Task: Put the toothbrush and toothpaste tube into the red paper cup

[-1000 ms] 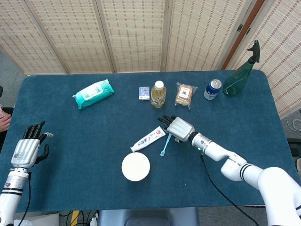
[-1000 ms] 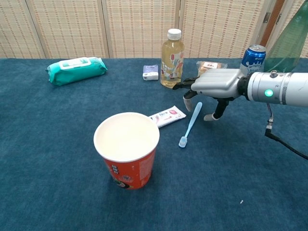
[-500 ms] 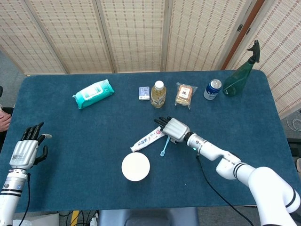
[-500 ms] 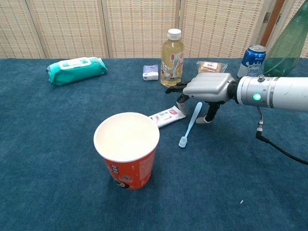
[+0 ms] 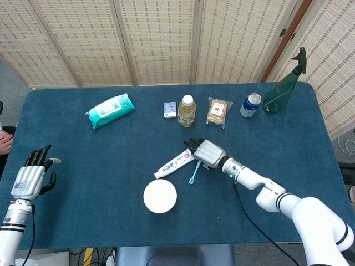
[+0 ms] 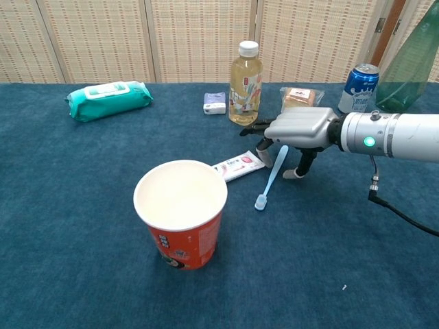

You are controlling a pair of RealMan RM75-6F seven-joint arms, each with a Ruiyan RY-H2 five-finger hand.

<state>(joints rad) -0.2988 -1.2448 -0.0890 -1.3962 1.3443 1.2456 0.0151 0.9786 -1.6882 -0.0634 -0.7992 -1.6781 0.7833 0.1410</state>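
Head view: only here the left hand [image 5: 26, 180] shows, empty with fingers apart at the table's [image 5: 83, 166] edge. Toothpaste tube [image 5: 175, 164] and toothbrush [image 5: 194, 172] lie beside the red paper cup [image 5: 160, 196].

Chest view: right hand [image 6: 296, 132] over the toothbrush handle, fingers down, grip unclear. Blue cloth, woven screens [image 6: 199, 34] behind.

Table [image 5: 83, 166], dark blue carpet-like cover. Lying or standing on it:
- red paper cup [image 6: 181, 213], upright, near centre, toward 6 o'clock
- toothpaste tube [image 5: 174, 163], flat, just at 1 o'clock of the cup
- toothbrush [image 6: 271, 177], light blue, flat, just at 3 o'clock of the tube
- wet-wipes pack [image 5: 110, 110], teal, at 10 o'clock
- small box [image 5: 170, 109], at 12 o'clock
- drink bottle [image 5: 187, 111], yellowish, upright
- snack packet [image 5: 219, 112]
- can [image 5: 250, 105], blue
- spray bottle [image 5: 283, 91], green, at 2 o'clock
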